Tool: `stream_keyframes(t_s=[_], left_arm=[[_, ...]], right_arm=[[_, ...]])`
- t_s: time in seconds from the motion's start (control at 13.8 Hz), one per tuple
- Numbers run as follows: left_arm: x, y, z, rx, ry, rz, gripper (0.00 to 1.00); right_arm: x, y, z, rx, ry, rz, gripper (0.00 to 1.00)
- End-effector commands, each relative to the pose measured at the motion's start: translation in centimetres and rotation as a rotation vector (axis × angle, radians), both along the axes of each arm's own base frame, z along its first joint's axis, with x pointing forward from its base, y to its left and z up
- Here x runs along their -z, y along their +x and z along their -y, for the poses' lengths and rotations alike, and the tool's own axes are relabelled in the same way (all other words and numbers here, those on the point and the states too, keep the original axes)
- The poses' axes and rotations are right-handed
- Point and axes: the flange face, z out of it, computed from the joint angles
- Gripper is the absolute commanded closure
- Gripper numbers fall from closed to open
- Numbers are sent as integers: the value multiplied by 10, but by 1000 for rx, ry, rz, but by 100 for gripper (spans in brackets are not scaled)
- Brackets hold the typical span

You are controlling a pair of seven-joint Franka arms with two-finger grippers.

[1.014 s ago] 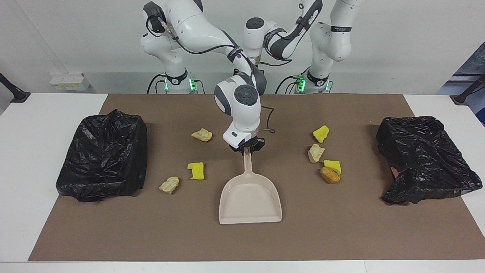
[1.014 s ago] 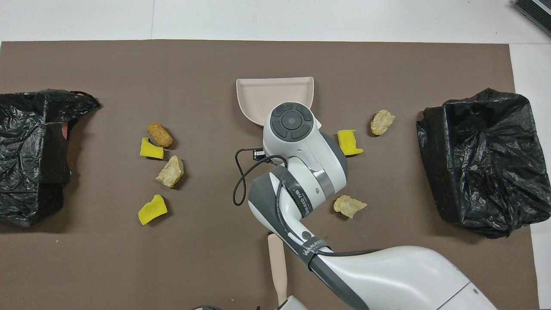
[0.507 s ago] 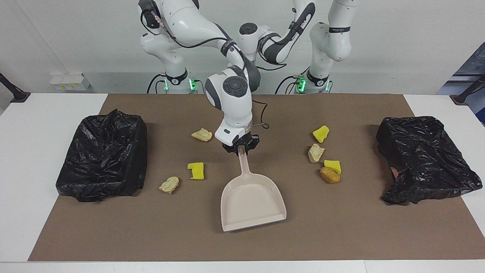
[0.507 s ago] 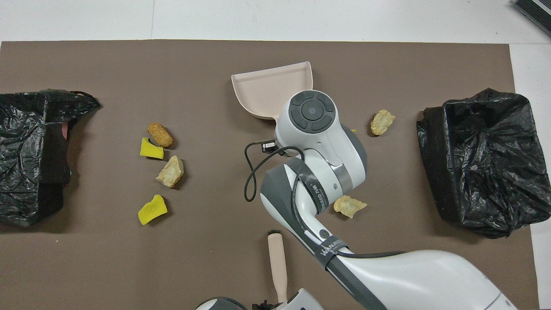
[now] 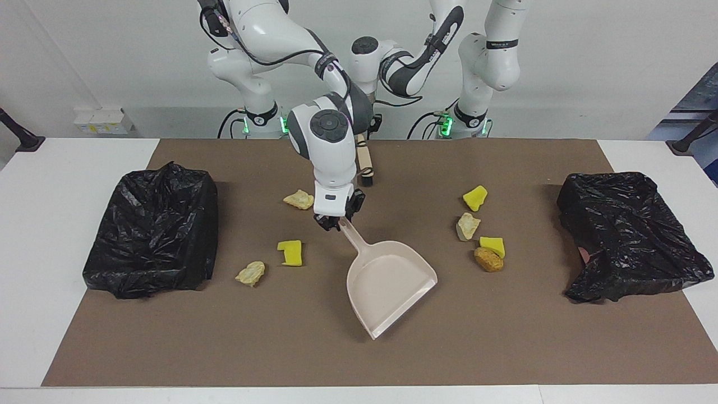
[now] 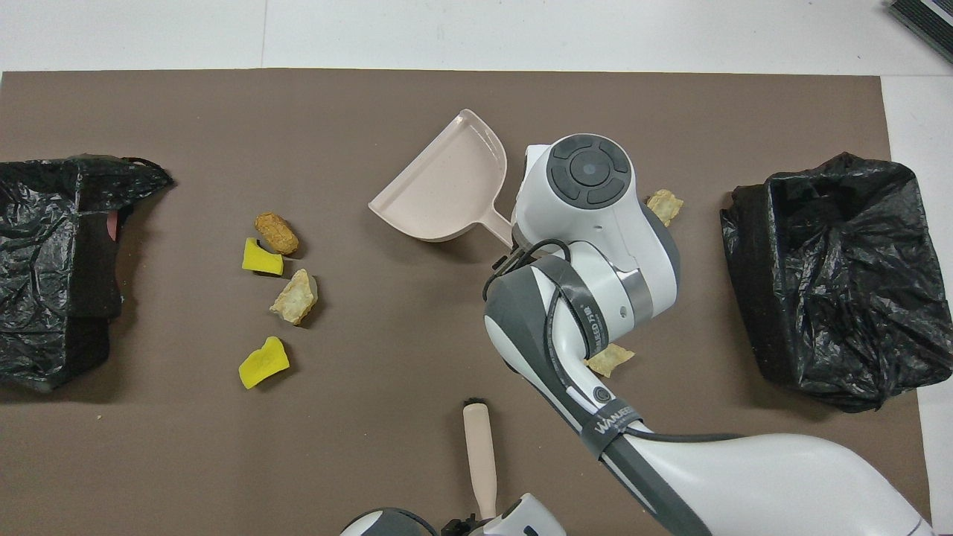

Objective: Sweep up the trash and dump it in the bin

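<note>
1. Over the middle of the worktop (image 5: 33, 235), the right end effector (image 5: 335, 221) is clamped on the handle tip of the beige dustpan (image 5: 390, 280).
2. From that end effector the dustpan's scoop slants away from the robots and toward the left arm's end of the worktop. Whether the scoop rests on the brown mat (image 5: 505, 348) or hangs just above it is hard to judge.
3. Three pieces of the trash lie on the side of this end effector toward the right arm's end of the worktop: a tan lump (image 5: 299, 199) just beside it, a yellow sponge chunk (image 5: 291, 252) near it, and another tan lump (image 5: 251, 273) farther out.
4. Four more pieces cluster well apart from it, toward the left arm's end: two yellow chunks (image 5: 475, 197) (image 5: 492, 246), a pale lump (image 5: 467, 225) and a brown lump (image 5: 488, 260).
5. Two black-bagged bins (image 5: 151, 230) (image 5: 628, 235) stand one at each end of the mat.
6. Close to the robots, the left end effector (image 6: 476, 522) sits at the handle end of the brush (image 6: 480, 461); whether it grips the brush cannot be told.
</note>
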Motion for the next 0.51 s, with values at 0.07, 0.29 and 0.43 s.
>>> stream_keyframes(t_s=[0.07,0.29,0.43], left_arm=[[-8,2,-1,-8,10,-22,100],[-27,19,-18,-56,35,-44,100],[-48,35,-32,-123,86,-77,100]], right_arm=[[-1,-16,10,-268,-23,-33,100],[4,-21,17,-432,-60,-36,100],[12,-20,29,-550,-57,-46,100]])
